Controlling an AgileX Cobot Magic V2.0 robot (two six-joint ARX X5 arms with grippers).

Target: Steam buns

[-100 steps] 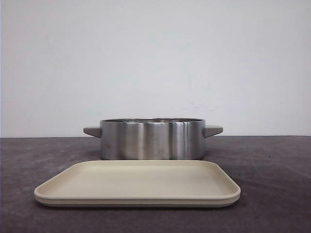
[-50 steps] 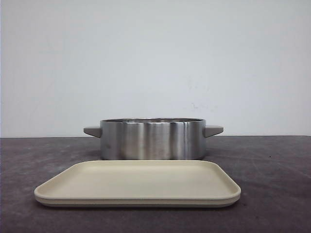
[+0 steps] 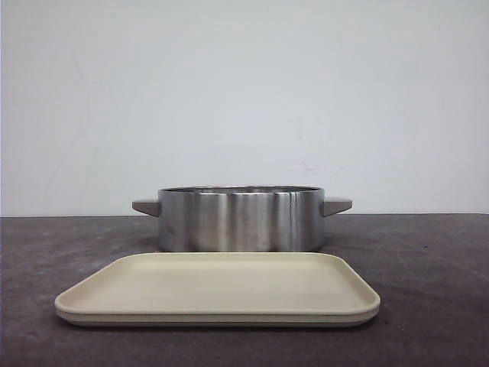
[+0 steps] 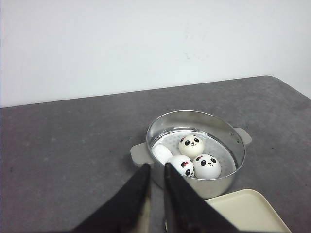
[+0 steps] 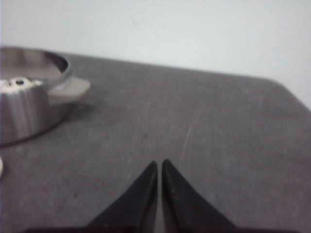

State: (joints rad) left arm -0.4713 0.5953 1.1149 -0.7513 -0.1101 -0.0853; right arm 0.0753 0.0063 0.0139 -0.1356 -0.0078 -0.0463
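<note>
Left gripper (image 4: pixel 156 167): black fingers nearly together, narrow slit between the tips, nothing between them; reads as clenched and empty. Raised above the dark grey table (image 4: pixel 63 145), tips lined up with the near rim of the steel pot (image 4: pixel 228 138), contact with the rim not determinable from the wrist view.

Right gripper (image 5: pixel 159 165): fingertips pressed almost together, only a hairline gap, holding nothing. Over bare table surface, well apart from the pot, which sits off to one side in the right wrist view with one grey handle (image 5: pixel 68 90) pointing toward the gripper.

Buns (image 4: pixel 194 155): all four inside the pot, on its perforated floor. Three upright with panda faces showing: one (image 4: pixel 191 144) toward the middle, two others (image 4: pixel 182 166) (image 4: pixel 207 166) side by side and touching near the wall closest to the left gripper. Fourth bun (image 4: pixel 162 153) tipped on its side against the pot wall, plain white surface showing, face not visible. In the right wrist view, only a blurred sliver of one bun top visible above the rim.

Front view: pot (image 3: pixel 241 220) standing upright on the table, handles out to both sides, contents hidden by its wall. Beige rectangular tray (image 3: pixel 218 287) lying flat just in front of the pot, nothing on it. Neither gripper visible in the front view.
</note>
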